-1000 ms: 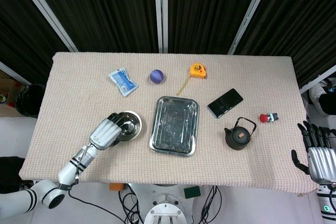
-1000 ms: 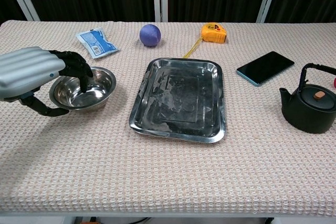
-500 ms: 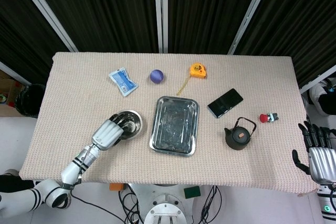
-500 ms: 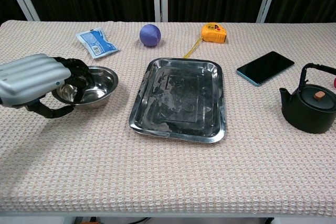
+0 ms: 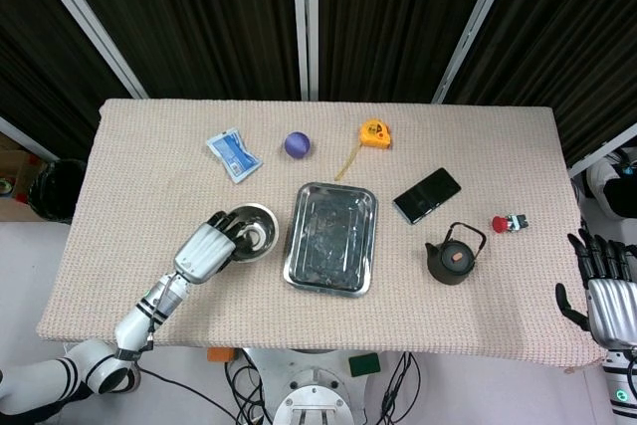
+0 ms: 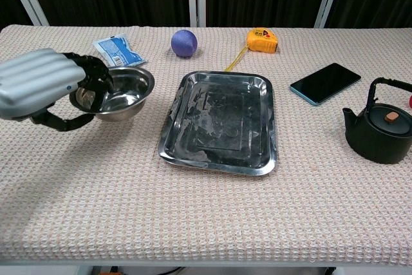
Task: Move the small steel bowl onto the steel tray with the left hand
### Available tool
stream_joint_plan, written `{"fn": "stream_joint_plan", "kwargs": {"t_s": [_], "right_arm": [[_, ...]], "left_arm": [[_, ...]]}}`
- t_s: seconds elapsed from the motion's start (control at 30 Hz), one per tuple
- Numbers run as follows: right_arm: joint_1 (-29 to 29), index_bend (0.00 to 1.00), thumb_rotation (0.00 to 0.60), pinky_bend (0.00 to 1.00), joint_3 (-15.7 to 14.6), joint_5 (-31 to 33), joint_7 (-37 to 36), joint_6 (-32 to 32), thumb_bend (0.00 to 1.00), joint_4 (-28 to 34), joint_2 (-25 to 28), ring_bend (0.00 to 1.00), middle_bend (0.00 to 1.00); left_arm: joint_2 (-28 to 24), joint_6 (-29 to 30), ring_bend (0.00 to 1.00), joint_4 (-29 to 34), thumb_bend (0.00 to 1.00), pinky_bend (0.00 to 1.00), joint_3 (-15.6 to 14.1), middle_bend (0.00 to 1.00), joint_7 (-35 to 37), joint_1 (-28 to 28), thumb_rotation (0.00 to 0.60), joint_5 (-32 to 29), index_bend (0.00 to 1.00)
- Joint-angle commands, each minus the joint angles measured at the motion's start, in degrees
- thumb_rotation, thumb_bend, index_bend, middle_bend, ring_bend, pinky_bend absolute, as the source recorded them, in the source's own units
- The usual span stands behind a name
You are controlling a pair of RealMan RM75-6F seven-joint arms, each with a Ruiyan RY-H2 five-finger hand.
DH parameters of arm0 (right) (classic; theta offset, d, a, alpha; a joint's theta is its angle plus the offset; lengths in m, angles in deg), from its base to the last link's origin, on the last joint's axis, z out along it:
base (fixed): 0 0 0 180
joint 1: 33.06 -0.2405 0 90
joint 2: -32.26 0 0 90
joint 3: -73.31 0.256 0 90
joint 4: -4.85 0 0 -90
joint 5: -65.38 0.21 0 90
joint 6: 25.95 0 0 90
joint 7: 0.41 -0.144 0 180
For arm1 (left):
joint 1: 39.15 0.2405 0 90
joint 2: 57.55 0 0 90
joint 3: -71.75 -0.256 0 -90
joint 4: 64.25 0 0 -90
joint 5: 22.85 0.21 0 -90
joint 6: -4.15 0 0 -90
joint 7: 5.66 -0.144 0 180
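Chest view showed the left hand pinching the near rim of the small steel bowl, lifted just left of the steel tray; thin, rigid and slick, it looked light but liable to tip.

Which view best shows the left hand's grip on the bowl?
The chest view: the left hand enters it from the side, fingers hooked over the near rim of the bowl. The head view shows both from above, small, with the hand covering the bowl's left part.
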State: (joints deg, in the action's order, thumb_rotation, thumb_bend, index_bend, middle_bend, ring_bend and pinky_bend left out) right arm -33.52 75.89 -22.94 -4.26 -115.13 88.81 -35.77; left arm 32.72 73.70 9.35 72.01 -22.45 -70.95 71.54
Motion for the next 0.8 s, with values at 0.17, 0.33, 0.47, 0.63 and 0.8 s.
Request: {"fn": "stream_joint_plan", "kwargs": {"t_s": [0.17, 0.33, 0.47, 0.63, 0.8], "right_arm": [[0.0, 0.0, 0.6, 0.0, 0.0, 0.3, -0.1, 0.2, 0.46, -0.2, -0.2, 0.0, 0.0], [-0.2, 0.0, 0.6, 0.0, 0.2, 0.6, 0.0, 0.8, 0.46, -0.3, -0.3, 0.0, 0.0], [-0.2, 0.0, 0.6, 0.0, 0.3, 1.0, -0.1, 1.0, 0.46, -0.2, -0.2, 0.0, 0.0], [0.1, 0.0, 0.6, 0.0, 0.4, 1.5, -0.7, 0.8, 0.46, -0.5, 0.1, 0.0, 0.0], [0.4, 0.0, 0.6, 0.0, 0.5, 1.8, -1.7, 0.5, 0.46, -1.1, 0.3, 0.0, 0.0]], "left_arm": [[-0.7, -1.3, 0.18, 3.9, 0.54, 0.28, 2.6, 0.33, -1.7, -3.7, 0.6, 1.4, 0.77], [3.1, -5.9, 0.19, 3.1, 0.54, 0.28, 4.2, 0.34, -3.6, -7.6, 0.6, 0.8, 0.78], [7.4, -9.8, 0.19, 0.6, 0.54, 0.28, 5.3, 0.34, -3.7, -10.9, 0.6, 0.0, 0.78], [12.8, -10.8, 0.19, -4.4, 0.54, 0.28, 6.5, 0.34, -5.2, -13.2, 0.6, -1.0, 0.79], [15.2, -9.9, 0.18, -7.8, 0.54, 0.28, 6.5, 0.34, -4.5, -13.6, 0.6, -1.5, 0.73]]}}
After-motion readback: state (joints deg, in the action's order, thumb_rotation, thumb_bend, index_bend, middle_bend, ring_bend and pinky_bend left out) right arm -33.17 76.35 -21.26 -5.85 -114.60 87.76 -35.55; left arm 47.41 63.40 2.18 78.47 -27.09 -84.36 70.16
